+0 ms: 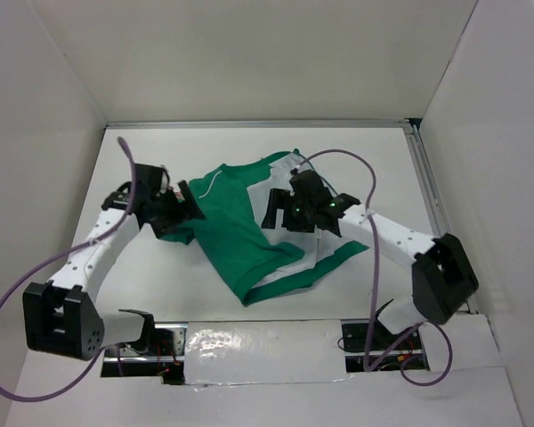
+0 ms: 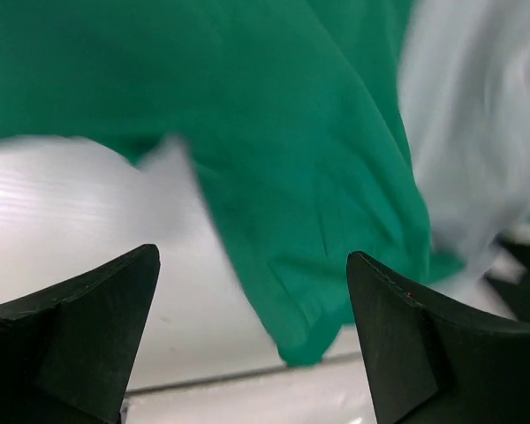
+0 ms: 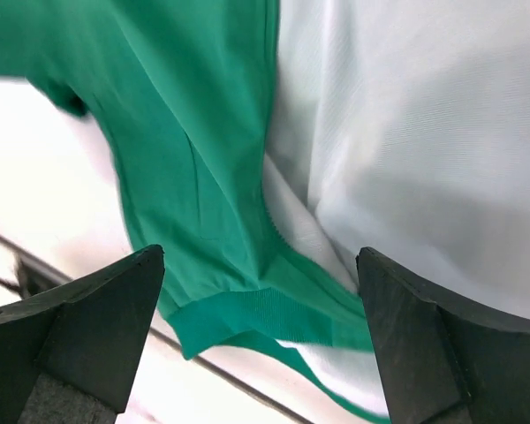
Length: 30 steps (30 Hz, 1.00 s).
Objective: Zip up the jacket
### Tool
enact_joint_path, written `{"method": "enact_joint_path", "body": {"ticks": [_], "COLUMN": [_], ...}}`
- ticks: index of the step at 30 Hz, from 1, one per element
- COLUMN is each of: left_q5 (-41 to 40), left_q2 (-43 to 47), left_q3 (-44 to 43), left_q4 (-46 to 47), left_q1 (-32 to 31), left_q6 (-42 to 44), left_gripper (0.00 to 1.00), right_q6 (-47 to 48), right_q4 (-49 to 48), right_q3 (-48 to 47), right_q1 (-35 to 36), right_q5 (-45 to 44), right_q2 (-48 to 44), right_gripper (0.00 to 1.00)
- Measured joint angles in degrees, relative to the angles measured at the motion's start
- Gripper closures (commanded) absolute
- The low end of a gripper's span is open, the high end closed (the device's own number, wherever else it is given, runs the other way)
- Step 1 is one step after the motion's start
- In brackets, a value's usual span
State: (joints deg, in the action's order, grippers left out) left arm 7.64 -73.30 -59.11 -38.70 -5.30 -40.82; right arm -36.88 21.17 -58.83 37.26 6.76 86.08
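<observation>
The green jacket (image 1: 236, 233) lies crumpled in the middle of the white table, its light grey lining (image 1: 289, 267) turned up on the right. My left gripper (image 1: 189, 210) is open and empty at the jacket's left edge; in the left wrist view (image 2: 252, 256) green cloth (image 2: 274, 132) hangs between and beyond the fingers. My right gripper (image 1: 272, 213) is open and empty over the open front; its view (image 3: 260, 254) shows green cloth (image 3: 185, 132), the ribbed hem (image 3: 256, 314) and lining (image 3: 424, 115). The chest letter is hidden.
White walls enclose the table on the left, back and right. A metal rail (image 1: 249, 124) runs along the back edge and another (image 1: 429, 187) down the right side. A shiny taped strip (image 1: 258, 342) lies at the near edge between the arm bases. Purple cables (image 1: 356, 165) loop over both arms.
</observation>
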Motion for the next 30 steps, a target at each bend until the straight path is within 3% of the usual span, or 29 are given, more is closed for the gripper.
{"method": "enact_joint_path", "body": {"ticks": [5, 9, 12, 20, 22, 23, 24, 25, 26, 28, 30], "left_q5": [1.62, -0.57, -2.25, -12.02, -13.84, -14.86, -15.78, -16.87, -18.12, -20.22, -22.12], "left_q2": [2.62, 2.01, -0.09, -14.38, -17.79, -19.54, -20.87, -22.36, -23.78, -25.73, -26.12], "left_q3": [5.62, 6.91, 7.02, 4.81, 4.02, 3.28, 2.60, 1.57, 0.20, -2.21, -4.09], "left_q4": [2.93, 4.72, 6.69, 7.08, 6.40, 5.53, 4.87, 3.52, 1.60, -1.51, -5.31], "left_q1": [-20.85, -35.89, -41.59, -49.44, -50.97, -51.71, -52.19, -52.43, -52.57, -52.61, -52.70], "left_q6": [-0.35, 1.31, 3.52, 4.85, 4.61, 4.07, 3.87, 2.80, 0.76, -2.67, -6.29], "left_gripper": [0.01, 0.01, 0.01, 0.01, 0.13, 0.33, 0.33, 0.57, 0.67, 0.81, 0.88], "right_q6": [-0.94, -1.46, -1.62, -1.86, -1.88, -1.88, -1.90, -1.92, -1.97, -2.05, -2.27], "right_q4": [1.03, 1.33, 2.01, 1.16, 0.44, 0.00, -0.07, -0.46, -0.81, -1.22, -1.42], "right_q3": [2.12, 6.47, 10.64, 15.56, 15.98, 16.20, 16.37, 16.57, 16.81, 17.18, 17.20], "right_q1": [-5.62, -11.30, -13.94, -17.33, -18.43, -19.04, -19.67, -20.15, -20.50, -21.05, -21.29], "right_q5": [-5.38, -7.30, -6.49, -3.17, -2.69, -1.95, -1.84, -1.53, -1.20, -0.63, -0.33], "right_q2": [-9.14, -10.16, -9.90, -8.33, -7.39, -7.02, -6.69, -6.43, -6.32, -6.05, -5.49], "right_gripper": [0.03, 0.04, 0.04, 0.04, 0.04, 0.04, 0.04, 0.04, 0.05, 0.05, 0.05]}}
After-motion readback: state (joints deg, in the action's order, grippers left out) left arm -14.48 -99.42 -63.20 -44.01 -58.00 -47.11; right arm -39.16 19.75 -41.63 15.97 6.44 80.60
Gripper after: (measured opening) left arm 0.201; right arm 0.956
